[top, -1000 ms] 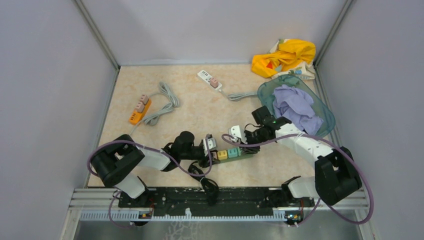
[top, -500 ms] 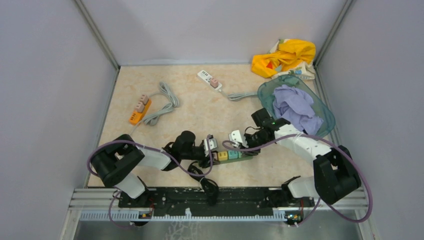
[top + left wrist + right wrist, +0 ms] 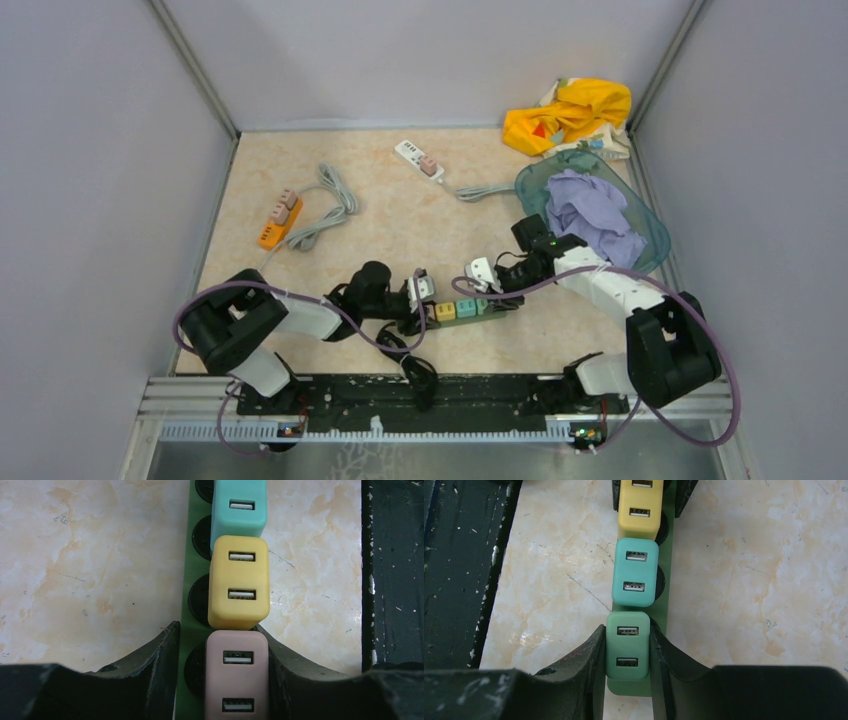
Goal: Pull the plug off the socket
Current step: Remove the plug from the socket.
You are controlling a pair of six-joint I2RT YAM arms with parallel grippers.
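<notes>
Green strip (image 3: 667, 607), orange strip (image 3: 268, 236), white strip (image 3: 408, 152): three; pink plug (image 3: 237, 680), yellow plug (image 3: 239, 587), teal plug (image 3: 634, 572), green plug (image 3: 627, 645), plus three on other strips: seven; basket (image 3: 533, 190): one; cloths (image 3: 590, 215): two.

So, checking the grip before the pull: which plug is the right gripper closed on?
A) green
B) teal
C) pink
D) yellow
A: the right wrist view shows the right gripper pinching the green plug from both sides, at the end of the power strip.

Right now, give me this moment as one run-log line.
left gripper: shut on power strip at pink adapter | right gripper: shut on green adapter | pull: adapter not visibly out
</notes>
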